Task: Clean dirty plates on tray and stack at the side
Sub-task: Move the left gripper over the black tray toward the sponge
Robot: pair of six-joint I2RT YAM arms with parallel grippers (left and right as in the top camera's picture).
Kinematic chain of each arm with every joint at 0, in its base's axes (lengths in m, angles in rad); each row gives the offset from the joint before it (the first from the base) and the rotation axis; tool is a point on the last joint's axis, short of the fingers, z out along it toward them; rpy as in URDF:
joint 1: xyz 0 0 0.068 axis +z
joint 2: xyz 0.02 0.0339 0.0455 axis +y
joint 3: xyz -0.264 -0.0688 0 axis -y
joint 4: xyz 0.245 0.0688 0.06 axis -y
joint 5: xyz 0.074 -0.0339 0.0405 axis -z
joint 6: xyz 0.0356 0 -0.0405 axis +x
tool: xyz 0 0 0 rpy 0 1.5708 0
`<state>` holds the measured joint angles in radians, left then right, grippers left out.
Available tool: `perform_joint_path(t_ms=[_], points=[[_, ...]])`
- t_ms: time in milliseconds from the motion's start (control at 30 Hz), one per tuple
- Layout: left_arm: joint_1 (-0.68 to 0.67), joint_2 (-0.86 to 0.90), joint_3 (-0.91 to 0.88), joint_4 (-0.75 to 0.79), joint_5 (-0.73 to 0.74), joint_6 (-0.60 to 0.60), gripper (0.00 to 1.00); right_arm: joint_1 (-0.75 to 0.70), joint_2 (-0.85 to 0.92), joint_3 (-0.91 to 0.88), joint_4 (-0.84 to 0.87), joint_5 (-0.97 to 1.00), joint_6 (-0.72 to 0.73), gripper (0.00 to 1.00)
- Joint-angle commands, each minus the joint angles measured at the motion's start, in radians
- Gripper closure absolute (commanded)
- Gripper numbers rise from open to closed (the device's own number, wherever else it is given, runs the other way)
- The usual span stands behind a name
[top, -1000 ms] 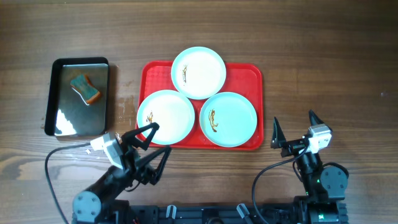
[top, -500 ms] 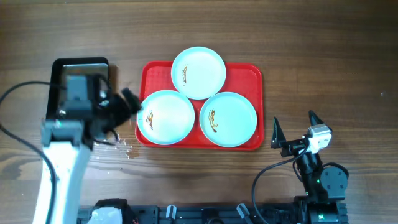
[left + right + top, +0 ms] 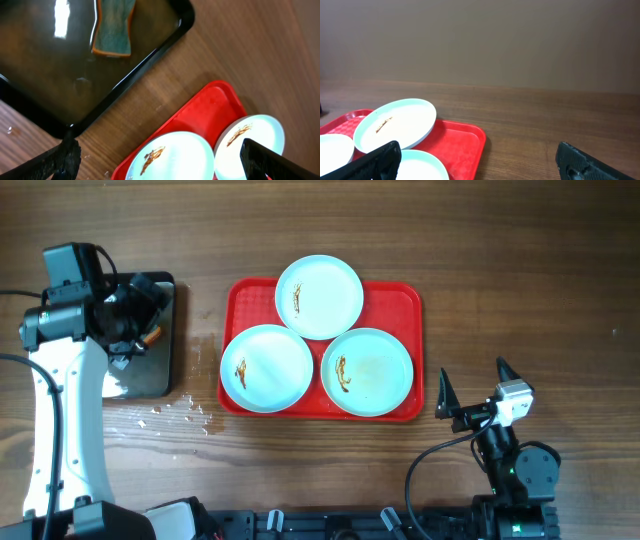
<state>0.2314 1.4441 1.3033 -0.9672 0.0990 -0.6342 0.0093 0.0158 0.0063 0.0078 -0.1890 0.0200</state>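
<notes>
Two end effectors, both with fingers spread apart and holding nothing. Your left end effector hangs over the black pan by the left edge of the surface. Its wrist view looks down at the green-and-orange sponge, which lies in the pan's shallow water, presumably soaking there for wiping. I judge that picking up the sponge is the step in hand.

Your right end effector sits parked by the near edge toward the right corner, out of the way.

The red tray lies mid-surface and carries all three dishes: the far plate, the near-left plate and the near-right plate. They are crowded rim to rim, each has a brown-orange smear, and none is stacked aside yet. Bare wood right of the tray offers stacking room. Droplets wet the wood between the pan and the tray.
</notes>
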Motion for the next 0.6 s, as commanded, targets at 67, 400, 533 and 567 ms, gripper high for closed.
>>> perform_joint_path(t_ms=[67, 400, 533, 567], points=[[0.011, 0.097, 0.006, 0.003, -0.018, -0.011, 0.0, -0.004, -0.006, -0.001, 0.005, 0.008, -0.017, 0.0], [0.082, 0.609, 0.346, -0.206, -0.28, 0.028, 0.0, -0.004, -0.006, -0.001, 0.005, 0.008, -0.018, 0.0], [0.114, 0.694, 0.346, -0.045, -0.042, 0.159, 0.03, -0.004, -0.005, -0.001, 0.005, 0.008, -0.018, 0.0], [0.109, 0.696, 0.346, -0.013, -0.043, 0.16, 0.03, -0.004, -0.006, -0.001, 0.005, 0.008, -0.017, 0.0]])
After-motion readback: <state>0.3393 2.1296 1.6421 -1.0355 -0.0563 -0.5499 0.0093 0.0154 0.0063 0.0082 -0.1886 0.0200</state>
